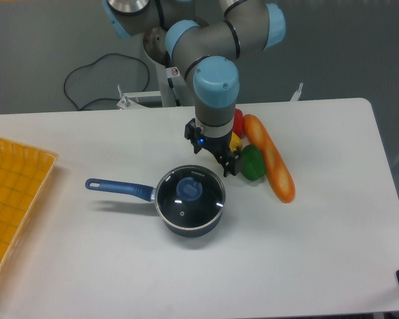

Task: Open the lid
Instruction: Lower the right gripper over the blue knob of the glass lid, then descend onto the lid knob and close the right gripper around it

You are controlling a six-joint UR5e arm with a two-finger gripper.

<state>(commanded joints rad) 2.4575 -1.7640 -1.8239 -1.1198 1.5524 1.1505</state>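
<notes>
Lid [189,195] sits closed on saucepan [186,212], mid-tabletop, blue knob [189,189] upward. Gripper [214,159] hangs just beyond pan's far rim, touching nothing; jaws fully open. Step in hand: approach. Next: centre over knob, descend, pinch, lift.

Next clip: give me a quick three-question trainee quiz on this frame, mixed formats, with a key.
1. True or false: the lid sits on the saucepan.
2. Multiple choice: which way does the saucepan's handle point in the picture? A) toward the left edge, B) toward the right edge, C) toward the robot's base.
3. Fill in: the gripper is just above and to the right of the lid in the picture, and it holds ____.

Key
1. True; the lid covers the pan, its blue knob untouched.
2. A.
3. Nothing; it is not touching the lid.
</notes>
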